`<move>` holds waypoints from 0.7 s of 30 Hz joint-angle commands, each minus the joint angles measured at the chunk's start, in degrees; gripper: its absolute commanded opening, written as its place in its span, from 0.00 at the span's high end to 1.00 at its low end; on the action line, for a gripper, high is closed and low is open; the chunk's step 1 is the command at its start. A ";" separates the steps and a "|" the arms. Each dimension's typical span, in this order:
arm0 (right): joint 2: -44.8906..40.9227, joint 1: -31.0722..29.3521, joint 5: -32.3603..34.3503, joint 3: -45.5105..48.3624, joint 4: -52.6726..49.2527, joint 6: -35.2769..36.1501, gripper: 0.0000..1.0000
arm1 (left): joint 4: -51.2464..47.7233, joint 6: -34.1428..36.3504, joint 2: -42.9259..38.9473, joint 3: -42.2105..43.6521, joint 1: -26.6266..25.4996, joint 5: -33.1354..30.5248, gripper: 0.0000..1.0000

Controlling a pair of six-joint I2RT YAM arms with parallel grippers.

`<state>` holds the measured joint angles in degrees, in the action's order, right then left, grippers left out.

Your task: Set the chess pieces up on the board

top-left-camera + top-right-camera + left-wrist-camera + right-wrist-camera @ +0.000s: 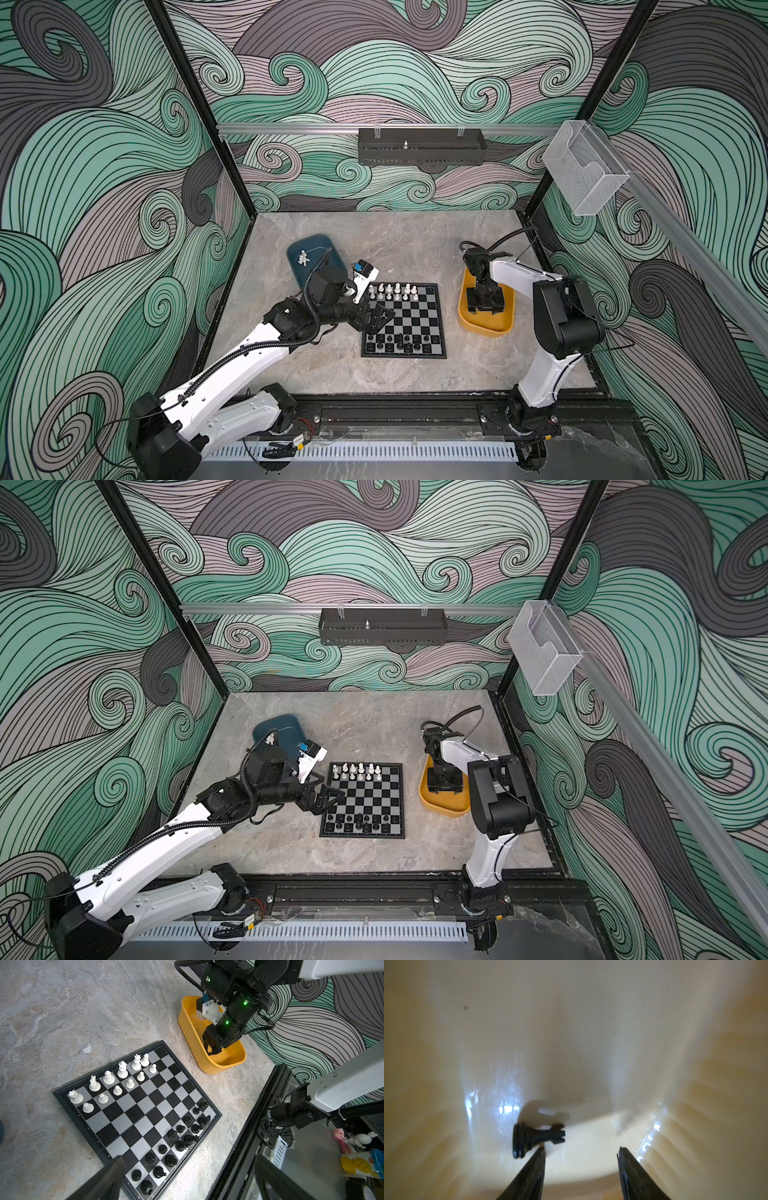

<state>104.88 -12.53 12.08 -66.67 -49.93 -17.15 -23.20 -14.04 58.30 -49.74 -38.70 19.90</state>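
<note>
Lying sideways: notched black rook (538,1138), glossy yellow tray (591,1053), right gripper (581,1148) spread.

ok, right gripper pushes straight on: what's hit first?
Probably the black rook, lying on its side just ahead of one fingertip; between the open jaws only yellow tray floor. Depth unclear.

The board (409,318) is lying bare across its middle, between white pieces (392,291) and black pieces (401,341). The yellow tray (192,1040) is walling in the right end effector (581,1149), a black rook (538,1137) lying just beside it.
</note>
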 commanded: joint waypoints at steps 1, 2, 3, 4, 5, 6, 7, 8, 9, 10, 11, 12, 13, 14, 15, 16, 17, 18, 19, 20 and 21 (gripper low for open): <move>0.91 0.07 1.68 -3.16 1.37 0.92 0.37 | 0.15 0.51 0.05 -0.14 0.14 -0.30 0.01; 1.48 0.04 1.39 -3.79 1.58 1.17 0.36 | 0.17 0.51 0.06 -0.10 0.16 -0.30 0.01; 2.16 -0.01 1.50 -4.39 1.57 1.39 0.35 | 0.09 0.50 0.06 -0.10 0.11 -0.30 0.01; 2.88 -0.02 2.03 -5.03 1.56 1.48 0.35 | 0.17 0.49 0.07 -0.10 0.12 -0.17 0.01; 3.48 0.12 2.39 -5.57 1.55 1.58 0.35 | 0.14 0.44 0.04 -0.10 0.14 -0.13 0.02; 4.18 0.27 2.51 -6.25 1.51 1.74 0.35 | 0.18 0.46 -0.02 -0.10 0.12 -0.13 0.02; 4.79 0.57 2.26 -6.73 1.55 1.77 0.37 | 0.26 0.51 -0.03 -0.11 0.16 -0.04 0.01; 5.17 0.74 2.10 -6.99 1.49 1.68 0.38 | 0.26 0.50 0.01 -0.10 0.11 -0.11 0.01; 5.49 1.04 1.62 -7.39 1.53 1.68 0.38 | 0.26 0.46 -0.03 -0.10 0.12 -0.04 0.02; 5.72 1.19 1.08 -7.65 1.59 1.59 0.38 | 0.26 0.47 -0.01 -0.10 0.13 -0.12 0.01; 5.87 1.42 0.46 -7.90 1.64 1.60 0.38 | 0.26 0.50 0.05 -0.10 0.13 -0.10 0.02; 6.21 1.61 -0.79 -8.22 1.70 1.59 0.39 | 0.23 0.50 0.10 -0.10 0.11 -0.04 0.01; 6.45 1.93 -2.58 -8.46 2.10 1.44 0.39 | 0.33 0.44 0.14 -0.06 0.14 -0.04 0.02; 6.49 2.23 -5.03 -8.47 2.62 1.25 0.40 | 0.31 0.44 0.19 -0.09 0.17 -0.03 0.01; 6.58 2.43 -7.34 -8.49 3.07 0.96 0.42 | 0.32 0.41 0.23 -0.11 0.14 -0.05 0.01; 6.56 2.59 -8.92 -8.56 3.58 0.63 0.43 | 0.34 0.40 0.32 -0.11 0.12 0.03 0.02; 6.53 2.80 -10.02 -8.47 4.19 0.54 0.44 | 0.32 0.38 0.40 -0.09 0.11 0.07 0.02; 6.48 2.95 -10.64 -8.36 4.88 0.54 0.44 | 0.35 0.36 0.41 -0.10 0.11 0.06 0.01; 6.60 3.11 -10.95 -8.50 5.14 0.54 0.45 | 0.34 0.35 0.40 -0.09 0.16 0.07 0.01; 6.90 3.29 -11.26 -8.74 5.15 0.61 0.47 | 0.34 0.35 0.41 -0.07 0.13 0.05 0.01; 7.16 3.48 -11.51 -9.04 5.23 0.79 0.48 | 0.33 0.41 0.41 -0.02 0.11 0.06 0.01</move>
<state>110.74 -9.54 3.95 -74.35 -45.52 -15.81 -23.16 -14.06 58.41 -49.74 -38.70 19.92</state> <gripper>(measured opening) 0.525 0.986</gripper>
